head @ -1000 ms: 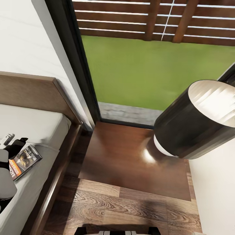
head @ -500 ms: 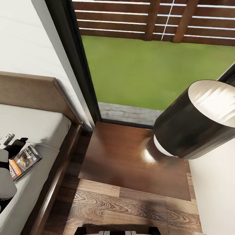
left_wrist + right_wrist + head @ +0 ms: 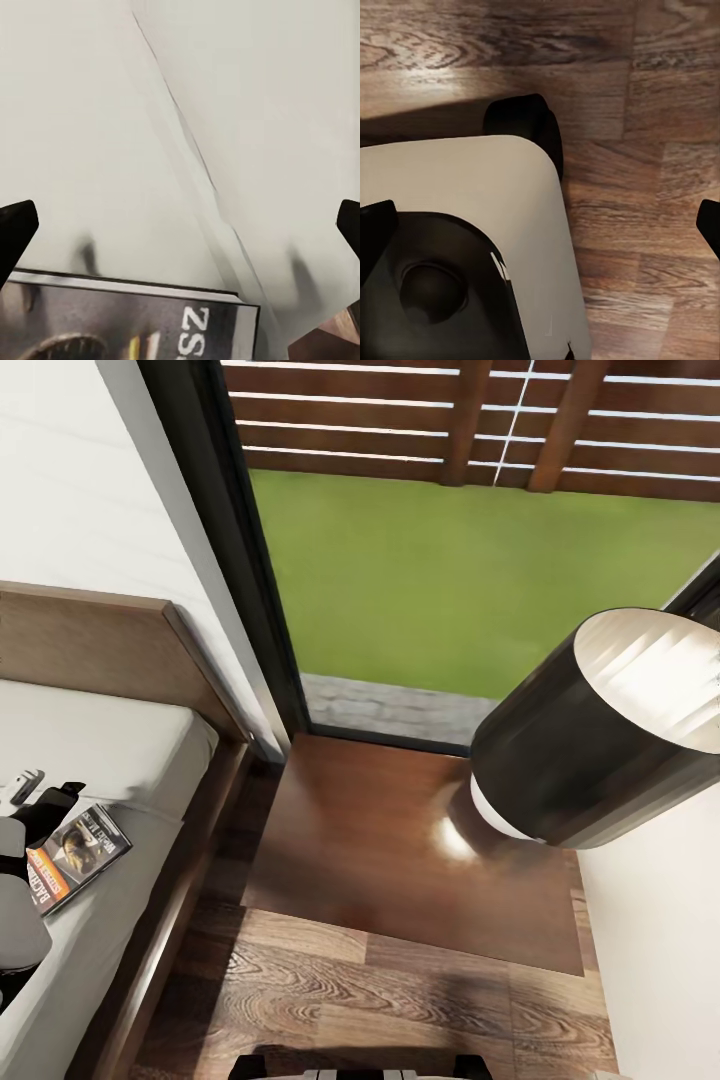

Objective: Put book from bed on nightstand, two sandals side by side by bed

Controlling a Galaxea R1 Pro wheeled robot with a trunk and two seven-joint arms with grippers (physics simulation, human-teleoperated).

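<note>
The book [image 3: 72, 856] lies flat on the pale grey mattress near the right edge of the bed [image 3: 150, 760], at the far left of the head view, cover up with its lettering readable. The left gripper [image 3: 40, 792] sits at the book's far left corner; in the left wrist view its two dark fingertips [image 3: 16, 229] stand spread wide, at opposite edges of the picture, with the book's corner [image 3: 150, 326] low between them and bare mattress beyond. It holds nothing.

To the right of the bed, across a strip of wood-plank floor [image 3: 400, 1000], the nightstand [image 3: 400, 840] stands against the dark-framed window [image 3: 250, 560]; its glossy top is mostly bare, with a black-shaded lamp [image 3: 600, 730] over its right part. The right wrist view looks down on the floor and the robot's own white base [image 3: 472, 225]; the right gripper's tips [image 3: 375, 232] are likewise wide apart, on nothing.

The step in hand looks like the book pickup. The next move probably calls for bringing the fingers over the book's edge, closing on the thin cover, lifting, then swinging right to the nightstand's free left part, clear of the lamp. A flat paperback on soft bedding may be hard to pinch.
</note>
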